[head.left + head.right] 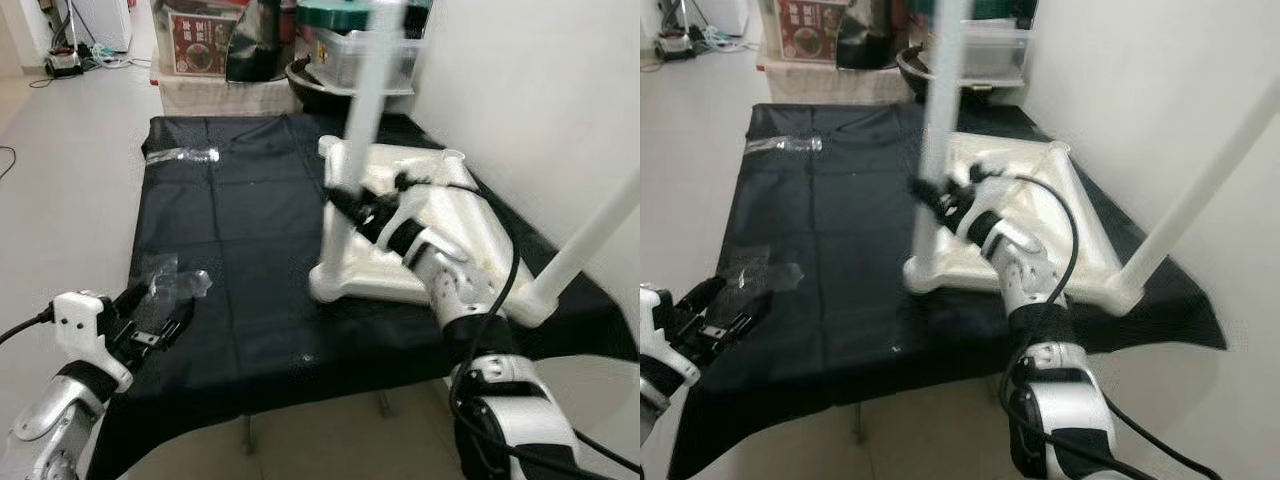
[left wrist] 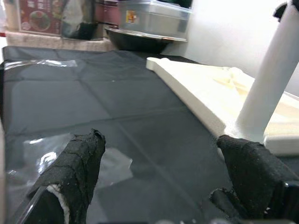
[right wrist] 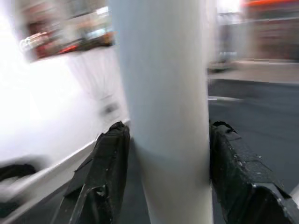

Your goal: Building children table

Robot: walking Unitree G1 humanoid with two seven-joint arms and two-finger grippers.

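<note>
Lying upside down on a black cloth (image 1: 240, 250) spread over a low table, the white tabletop (image 1: 455, 235) is seen beside the wall, with 2 white legs rising from it. The near-left leg (image 1: 365, 110) is grasped by the right gripper (image 1: 350, 205), its 2 black fingers (image 3: 107, 172) clenched on either side of the post. The second leg (image 1: 595, 240) stands at the near-right corner. The left gripper (image 1: 150, 325) is held low over the cloth's near edge, fingers spread apart and holding nothing, above crumpled clear plastic wrap (image 1: 170, 275). More plastic (image 1: 185, 155) lies at the cloth's far-left edge. Boxes and a dark bowl (image 2: 138, 42) are stacked beyond.
</note>
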